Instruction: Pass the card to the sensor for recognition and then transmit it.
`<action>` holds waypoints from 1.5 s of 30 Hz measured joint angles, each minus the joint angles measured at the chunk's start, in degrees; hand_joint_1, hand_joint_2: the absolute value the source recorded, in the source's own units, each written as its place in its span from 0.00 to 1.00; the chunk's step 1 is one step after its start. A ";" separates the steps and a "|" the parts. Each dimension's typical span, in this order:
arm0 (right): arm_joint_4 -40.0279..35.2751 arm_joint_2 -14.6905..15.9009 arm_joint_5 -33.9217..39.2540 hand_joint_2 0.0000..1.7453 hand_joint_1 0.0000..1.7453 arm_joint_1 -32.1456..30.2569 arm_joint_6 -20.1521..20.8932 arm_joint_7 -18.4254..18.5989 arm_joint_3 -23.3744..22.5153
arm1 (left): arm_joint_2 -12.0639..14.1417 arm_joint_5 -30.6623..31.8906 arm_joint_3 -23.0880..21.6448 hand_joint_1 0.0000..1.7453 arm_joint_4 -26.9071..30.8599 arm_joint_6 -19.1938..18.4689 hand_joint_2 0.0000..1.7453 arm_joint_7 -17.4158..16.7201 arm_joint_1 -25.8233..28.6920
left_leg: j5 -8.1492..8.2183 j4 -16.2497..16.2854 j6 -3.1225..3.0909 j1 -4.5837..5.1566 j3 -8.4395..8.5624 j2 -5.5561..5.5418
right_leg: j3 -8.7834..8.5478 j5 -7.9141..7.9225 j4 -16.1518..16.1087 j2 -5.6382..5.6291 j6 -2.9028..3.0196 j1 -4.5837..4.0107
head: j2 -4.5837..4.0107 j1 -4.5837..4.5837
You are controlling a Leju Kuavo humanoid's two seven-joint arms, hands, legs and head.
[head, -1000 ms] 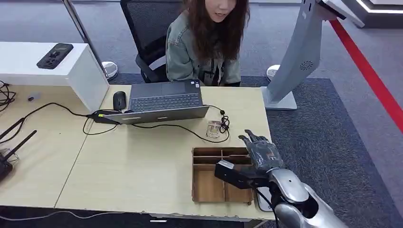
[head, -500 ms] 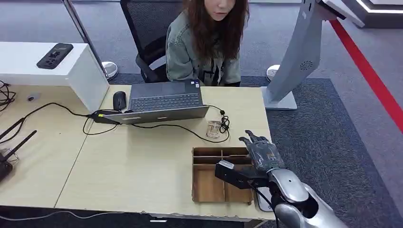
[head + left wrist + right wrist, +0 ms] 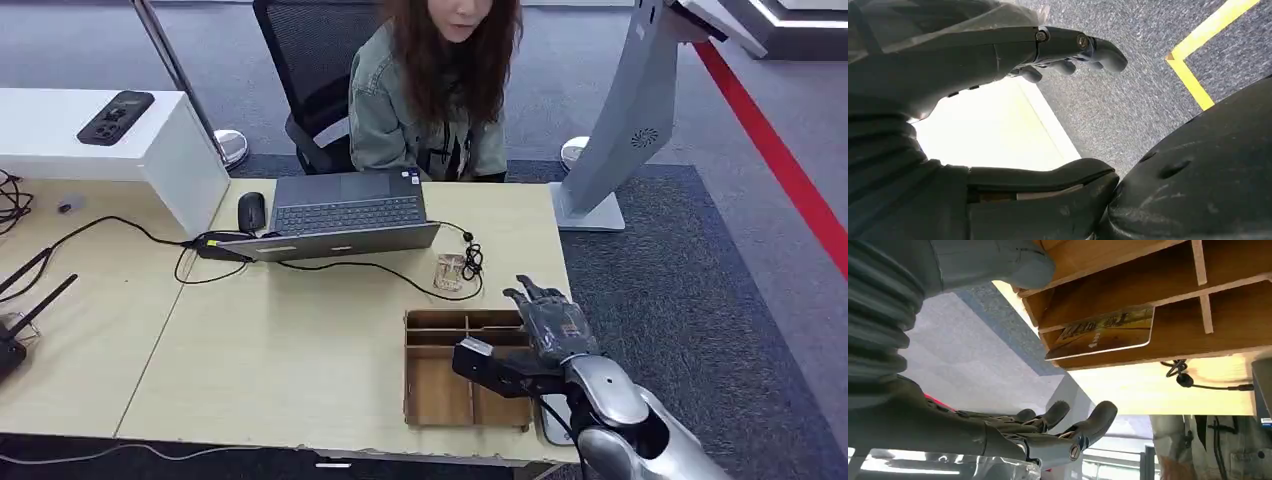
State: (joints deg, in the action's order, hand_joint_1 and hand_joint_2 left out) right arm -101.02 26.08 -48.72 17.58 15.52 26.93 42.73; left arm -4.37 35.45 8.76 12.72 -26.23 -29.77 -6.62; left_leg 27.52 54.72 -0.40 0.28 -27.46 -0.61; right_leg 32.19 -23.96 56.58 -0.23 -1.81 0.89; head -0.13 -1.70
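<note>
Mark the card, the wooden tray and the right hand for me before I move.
card [image 3: 1108, 332], right wrist view, middle of its printed gold face.
wooden tray [image 3: 440, 392], head view, bare floor of its near left compartment.
right hand [image 3: 555, 325], head view, back of the hand above the tray's right side.

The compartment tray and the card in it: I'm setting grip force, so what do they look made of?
The tray looks like thin unfinished wood: pale grain, slotted dividers. The card looks like glossy printed plastic with rounded corners, though laminated paper can't be ruled out.
</note>
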 joint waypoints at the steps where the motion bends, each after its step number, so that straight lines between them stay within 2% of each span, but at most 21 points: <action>1: 0.00 0.00 0.02 1.00 0.23 0.00 -0.02 0.00 0.02 | 0.00 0.00 0.00 0.00 0.00 0.02 0.00 0.00 0.00 | 0.00 0.00 0.00 0.00 0.00 0.00 | 0.00 0.00 0.00 0.00 0.00 0.00 | 0.00 -0.02; 13: 0.28 -1.16 -0.13 1.00 0.31 0.11 -0.15 -0.15 0.22 | 0.00 0.02 -0.09 0.00 0.00 0.02 0.00 -0.13 -0.02 | 0.00 0.00 0.00 0.00 -0.01 0.00 | 0.00 0.00 0.00 0.00 0.00 0.00 | 0.00 -0.02; 29: 0.81 -1.73 -0.24 1.00 0.34 0.20 -0.35 -0.46 0.59 | 0.00 -0.02 -0.11 0.00 0.00 0.02 0.00 -0.17 -0.02 | 0.00 0.00 0.00 0.00 0.00 0.00 | -0.01 0.00 0.00 0.00 0.00 0.00 | 0.00 0.00; 38: 1.36 -2.21 -0.31 1.00 0.43 0.36 -0.79 -0.59 1.03 | 0.00 0.00 -0.15 0.00 0.00 0.02 0.00 -0.17 -0.02 | 0.00 0.00 0.00 0.00 0.00 -0.01 | 0.00 0.00 0.00 0.00 0.00 0.00 | 0.00 -0.02; 45: 2.01 -2.60 -0.39 1.00 0.45 0.91 -1.11 -1.01 1.49 | -0.02 -0.04 -0.24 0.00 0.00 0.02 0.00 -0.17 -0.01 | 0.00 0.00 0.00 0.00 -0.02 -0.01 | 0.00 0.00 0.00 0.00 0.00 0.00 | 0.00 -0.02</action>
State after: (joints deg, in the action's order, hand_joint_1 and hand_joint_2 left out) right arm -99.01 23.47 -49.11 18.50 14.40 25.92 44.22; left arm -4.39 35.41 8.52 12.72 -26.21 -29.94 -6.63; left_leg 27.53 54.72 -0.40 0.28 -27.48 -0.62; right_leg 32.19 -23.96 56.58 -0.23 -1.81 0.89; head -0.13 -1.73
